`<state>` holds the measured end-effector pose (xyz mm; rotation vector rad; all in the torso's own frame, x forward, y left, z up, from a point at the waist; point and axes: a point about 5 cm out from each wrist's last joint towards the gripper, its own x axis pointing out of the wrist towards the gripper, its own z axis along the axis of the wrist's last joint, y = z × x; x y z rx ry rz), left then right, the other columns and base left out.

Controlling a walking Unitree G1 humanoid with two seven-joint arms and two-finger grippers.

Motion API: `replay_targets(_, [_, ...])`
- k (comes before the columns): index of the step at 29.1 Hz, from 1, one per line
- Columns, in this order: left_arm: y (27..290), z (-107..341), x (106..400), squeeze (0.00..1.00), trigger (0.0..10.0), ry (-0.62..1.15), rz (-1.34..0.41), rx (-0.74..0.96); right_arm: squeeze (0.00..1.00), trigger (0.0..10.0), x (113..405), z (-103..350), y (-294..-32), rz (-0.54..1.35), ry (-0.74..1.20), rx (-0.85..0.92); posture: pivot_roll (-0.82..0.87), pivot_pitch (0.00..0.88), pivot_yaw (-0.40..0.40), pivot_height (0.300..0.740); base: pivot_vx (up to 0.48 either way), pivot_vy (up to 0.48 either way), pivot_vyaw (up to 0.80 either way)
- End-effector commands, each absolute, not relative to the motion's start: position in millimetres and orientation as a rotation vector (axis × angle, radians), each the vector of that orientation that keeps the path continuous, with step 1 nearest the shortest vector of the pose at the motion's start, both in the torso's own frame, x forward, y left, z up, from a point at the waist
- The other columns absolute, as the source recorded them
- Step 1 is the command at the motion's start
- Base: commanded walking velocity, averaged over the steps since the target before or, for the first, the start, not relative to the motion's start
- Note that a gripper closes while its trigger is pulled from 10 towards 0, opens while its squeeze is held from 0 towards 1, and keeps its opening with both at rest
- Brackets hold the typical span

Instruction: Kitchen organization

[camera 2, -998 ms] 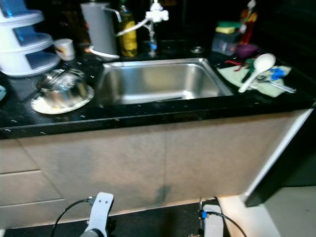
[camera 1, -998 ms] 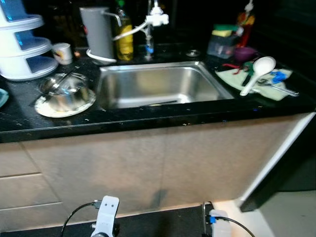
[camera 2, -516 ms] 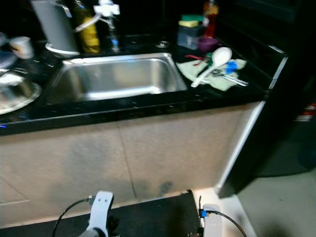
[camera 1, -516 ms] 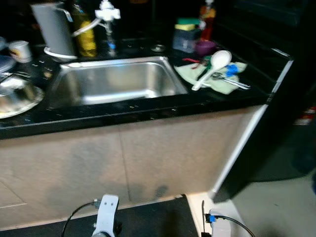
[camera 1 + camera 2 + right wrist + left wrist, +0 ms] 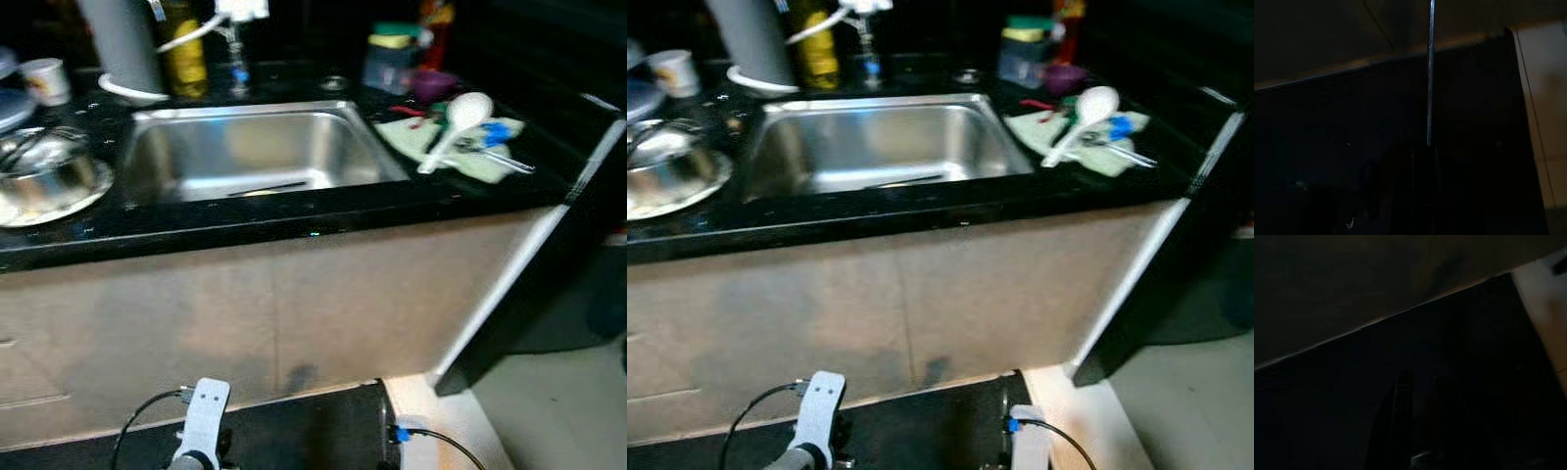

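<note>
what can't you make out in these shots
- Left claw: left wrist view too dark to tell open or shut.
- Right claw: right wrist view equally dark.
- Metal bowl: cut off by the left edge in the left eye view.
- Grey jug: top cut off by the upper edge.
- Utensils on the green cloth beside the white spoon: blurred.
</note>
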<state>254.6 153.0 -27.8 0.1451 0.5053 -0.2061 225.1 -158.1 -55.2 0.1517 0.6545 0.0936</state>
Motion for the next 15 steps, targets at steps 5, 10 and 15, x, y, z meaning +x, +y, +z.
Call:
replay_targets(5, [132,28,271,0.0,10.0,0.155,-0.336,0.196,0.0,10.0,257,-5,-144,0.326,0.301,0.369,-0.04,0.125,-0.017,0.74,0.0,0.0,0.0])
replay_targets(10, [134,76,282,0.0,10.0,-0.03,-0.352,0.153,0.0,10.0,269,50,-132,0.594,0.137,0.467,-0.03,0.124,-0.016,0.74,0.0,0.0,0.0])
replay_targets(15, [143,140,300,0.0,10.0,-0.214,-0.364,0.075,0.0,10.0,283,134,-145,0.818,-0.063,0.508,-0.04,0.118,-0.015,0.74,0.0,0.0,0.0])
